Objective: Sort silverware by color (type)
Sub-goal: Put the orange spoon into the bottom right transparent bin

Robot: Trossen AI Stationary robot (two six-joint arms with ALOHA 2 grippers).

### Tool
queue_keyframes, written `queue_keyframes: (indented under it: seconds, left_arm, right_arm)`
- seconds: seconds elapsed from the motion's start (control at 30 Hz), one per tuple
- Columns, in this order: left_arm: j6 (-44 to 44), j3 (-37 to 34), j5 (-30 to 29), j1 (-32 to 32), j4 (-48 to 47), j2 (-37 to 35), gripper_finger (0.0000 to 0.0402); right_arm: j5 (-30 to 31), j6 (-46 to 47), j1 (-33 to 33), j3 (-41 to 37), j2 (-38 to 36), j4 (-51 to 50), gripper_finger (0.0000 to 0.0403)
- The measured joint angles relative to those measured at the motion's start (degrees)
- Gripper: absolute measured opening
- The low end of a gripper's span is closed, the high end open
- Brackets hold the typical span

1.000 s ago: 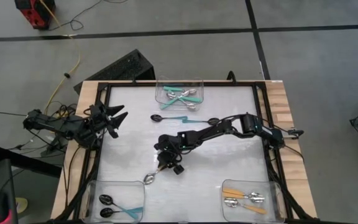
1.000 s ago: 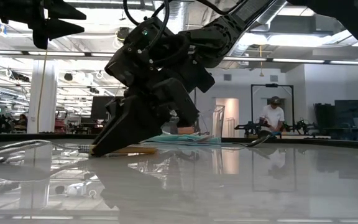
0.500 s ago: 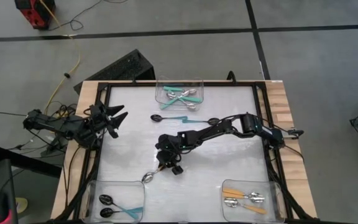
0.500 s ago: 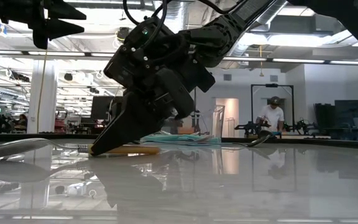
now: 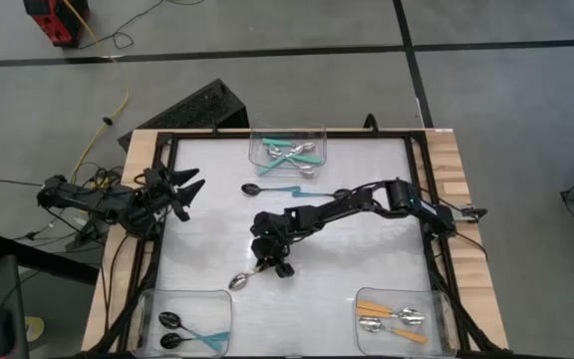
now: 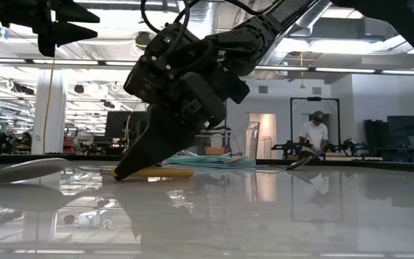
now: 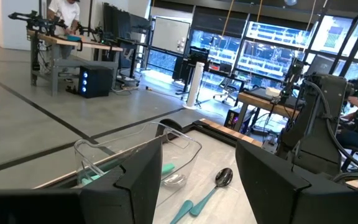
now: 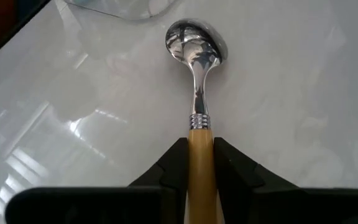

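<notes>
An orange-handled spoon (image 5: 246,275) with a silver bowl (image 8: 196,43) lies left of the table's middle, and my right gripper (image 5: 264,263) is shut on its handle. In the low view my right gripper (image 6: 131,167) points down with the handle (image 6: 165,173) beside it. Two loose spoons rest flat farther back: a black-bowled teal one (image 5: 270,188) and another teal-handled one (image 5: 325,194). My left gripper (image 5: 189,188) hovers open at the table's left edge, touching nothing; from its wrist view, my left gripper (image 7: 197,163) looks toward the far bin. My right gripper pinches the spoon's orange handle (image 8: 200,146) between its two fingers (image 8: 174,163), not far behind the silver neck. The fingers slant down from the table's right and lie along the handle. The spoon sits almost level, bowl (image 6: 21,171) toward the near left corner, low over the table.
Three clear bins stand at the edges: a far one (image 5: 287,149) with silver-bowled teal spoons, a near-left one (image 5: 186,324) with black-bowled teal spoons, a near-right one (image 5: 399,319) with orange-handled spoons. A black frame (image 5: 163,239) rims the white table. People work in the room beyond.
My right gripper's fingers have drawn together onto the orange handle and the wrist has tipped a little steeper. The spoon has shifted slightly toward the far edge, and its bowl end shows higher in the low view than before.
</notes>
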Motion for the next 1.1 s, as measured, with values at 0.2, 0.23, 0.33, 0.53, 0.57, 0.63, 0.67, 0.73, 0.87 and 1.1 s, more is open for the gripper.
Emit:
queue_keyframes:
  seconds: [0.2, 0.23, 0.33, 0.53, 0.57, 0.63, 0.67, 0.73, 0.87, 1.1]
  left_arm:
    - [0.4, 0.0, 0.0, 0.0, 0.0, 0.0, 0.0190]
    - [0.5, 0.0, 0.1, 0.0, 0.1, 0.0, 0.0190]
    - [0.9, 0.0, 0.2, 0.0, 0.1, 0.0, 0.0190]
    - [0.9, 0.0, 0.3, 0.0, 0.1, 0.0, 0.0190]
    - [0.9, 0.0, 0.3, 0.0, 0.2, 0.0, 0.0190]
    - [0.9, 0.0, 0.3, 0.0, 0.4, 0.0, 0.0190]
    - [0.9, 0.0, 0.3, 0.0, 0.5, 0.0, 0.0190]
    - [0.9, 0.0, 0.3, 0.0, 0.6, 0.0, 0.0190]
    - [0.9, 0.0, 0.3, 0.0, 0.7, 0.0, 0.0190]
    - [0.9, 0.0, 0.2, 0.0, 0.7, 0.0, 0.0190]
  right_arm:
    - [0.1, 0.1, -0.2, -0.1, -1.9, -3.4, 0.0086]
    - [0.4, 0.1, -0.3, -0.2, -2.8, -5.2, 0.0086]
    - [0.7, -0.1, -0.8, -0.3, -3.6, -8.2, 0.0086]
    - [2.1, 0.0, -2.0, -0.3, -4.9, -12.4, 0.0085]
    - [2.2, 0.1, -2.0, -0.3, -4.9, -12.8, 0.0085]
    - [2.5, 0.3, -2.0, -0.2, -4.9, -13.3, 0.0085]
    - [2.5, 0.3, -2.0, -0.2, -4.9, -13.4, 0.0085]
    - [2.6, 0.2, -1.9, -0.2, -4.9, -13.4, 0.0085]
    - [3.8, 0.1, -2.0, -0.2, -5.0, -14.1, 0.0085]
    - [3.2, 0.3, -3.3, -0.1, -5.0, -15.3, 0.0085]
